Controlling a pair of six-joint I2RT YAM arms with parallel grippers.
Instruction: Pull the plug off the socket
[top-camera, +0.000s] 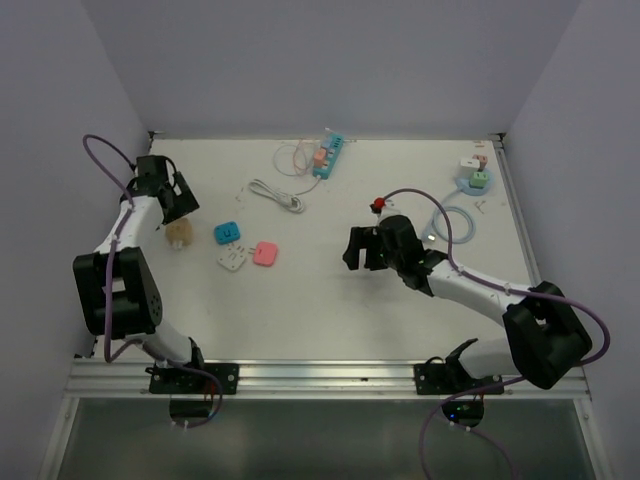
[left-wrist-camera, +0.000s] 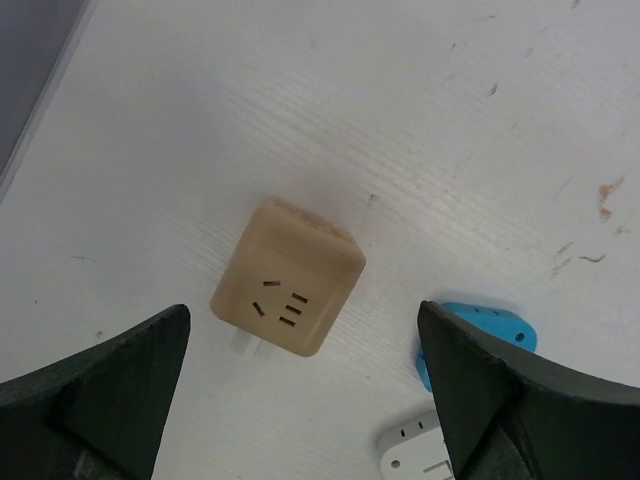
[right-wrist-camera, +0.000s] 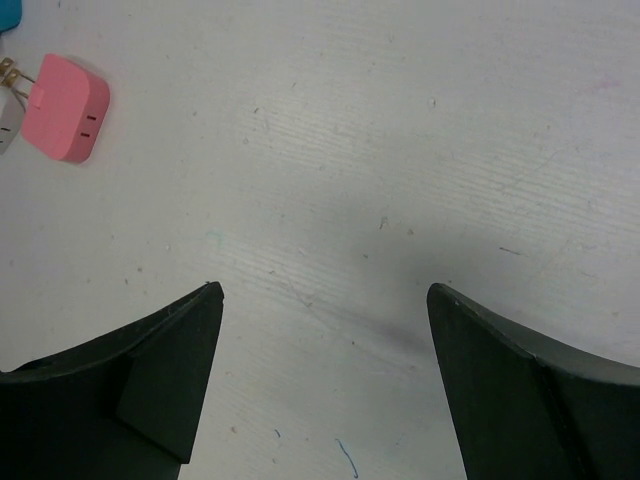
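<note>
Top external view shows the white worktop (top-camera: 330, 300) with both arms reaching over it; the right hand (top-camera: 360, 250) is released, its fingers spread above bare surface near the middle. At the left side, the left hand (top-camera: 183, 208) is also released, fingers wide apart and touching nothing. Just below it the tan socket cube (top-camera: 179, 233) lies slots-up, with a blue adapter (top-camera: 227, 234), a white adapter (top-camera: 232, 259) and a pink adapter (top-camera: 265, 253) nearby on its right.
</note>
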